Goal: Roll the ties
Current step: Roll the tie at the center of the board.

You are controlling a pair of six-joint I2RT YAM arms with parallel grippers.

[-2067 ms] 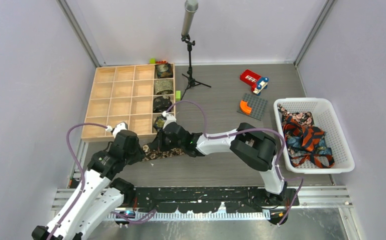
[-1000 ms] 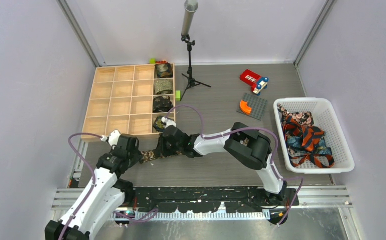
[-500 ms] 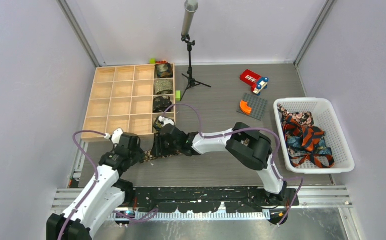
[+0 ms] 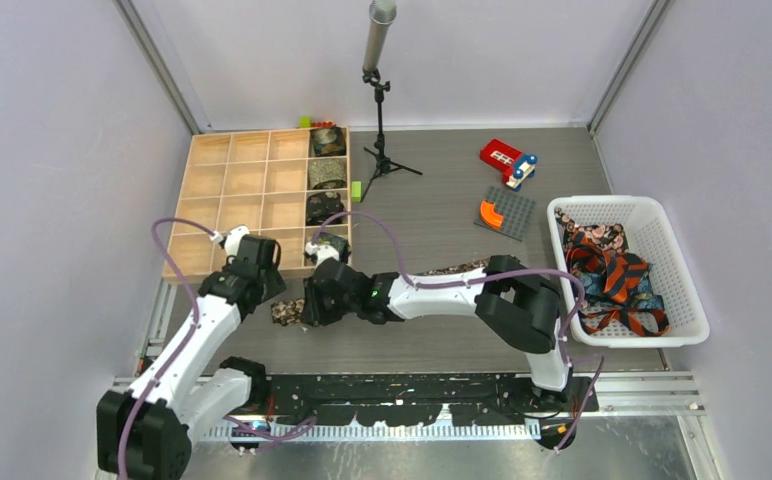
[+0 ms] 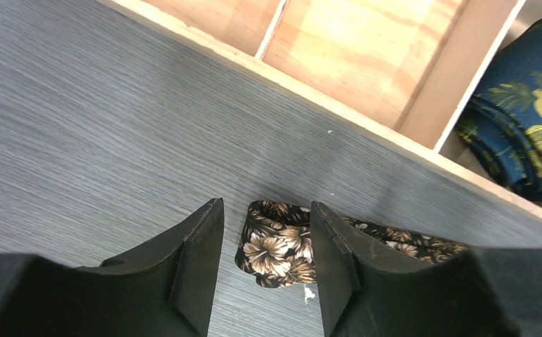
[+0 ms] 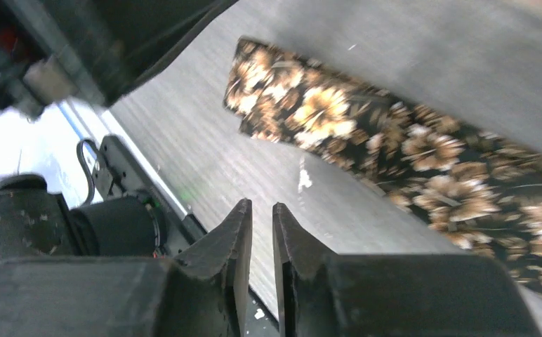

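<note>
A dark brown floral tie [image 4: 287, 311] lies flat on the grey table in front of the wooden tray. Its left end is folded over, and its far part [image 4: 460, 267] shows past the right arm. In the left wrist view that folded end [image 5: 276, 244] shows between the spread fingers of my left gripper [image 5: 265, 232], loose and not pinched. My left gripper [image 4: 272, 300] is open. My right gripper [image 4: 308, 308] hovers just right of the end. In the right wrist view the tie [image 6: 366, 133] runs beyond my right gripper [image 6: 261, 210], whose jaws stand a narrow slit apart and hold nothing.
The wooden grid tray [image 4: 232, 200] holds rolled ties in its right column [image 4: 327, 175], including a blue one [image 5: 528, 133]. A white basket [image 4: 682, 250] at the right holds loose ties [image 4: 612, 275]. A microphone stand [image 4: 380, 120], a red toy [image 4: 507, 160] and a grey plate [image 4: 507, 212] stand further back.
My left arm has swung towards the tray, and its gripper now stands behind the tie's end. My right gripper moved towards the front of the table, uncovering the stretch on the right.
</note>
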